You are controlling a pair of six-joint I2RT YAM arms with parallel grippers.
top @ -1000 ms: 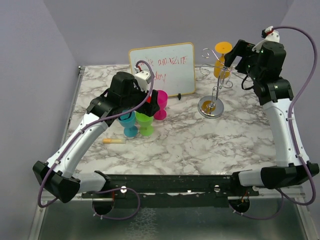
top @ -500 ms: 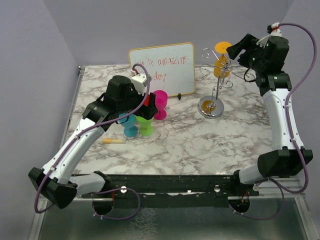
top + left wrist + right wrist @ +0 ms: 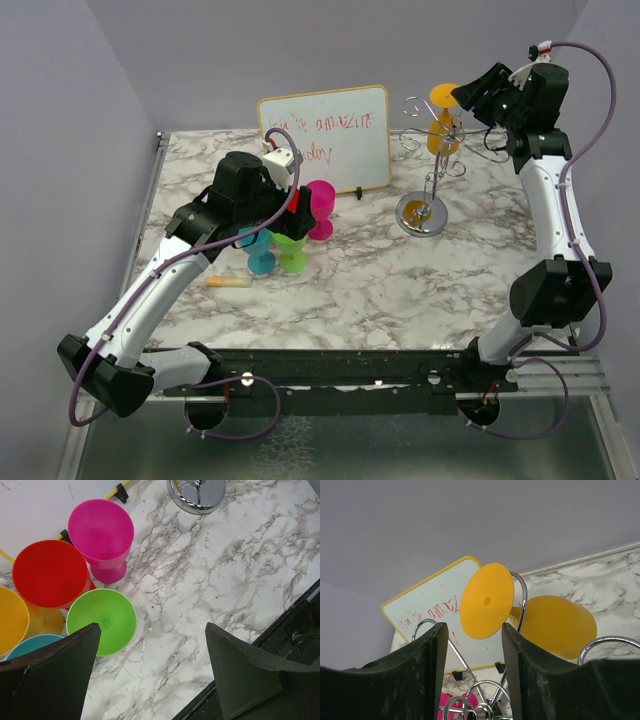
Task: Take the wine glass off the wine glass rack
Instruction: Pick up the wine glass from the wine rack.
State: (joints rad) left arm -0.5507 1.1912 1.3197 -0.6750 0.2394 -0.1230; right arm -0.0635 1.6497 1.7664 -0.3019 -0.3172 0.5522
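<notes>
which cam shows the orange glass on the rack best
Right wrist: the orange wine glass is close up, with foot, stem and bowl clear, hung on the rack. Top external shows it small at the top. Left wrist shows only the rack's base.

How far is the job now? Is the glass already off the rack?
No, the glass hangs from the rack. Done: the right pincer is up at it, half open, the glass's foot just ahead of its gap. In hand: lining up the grasp; nothing is gripped. Left: close on the glass, lift it off the hook and carry it clear. The left pincer hovers open above the cups.
</notes>
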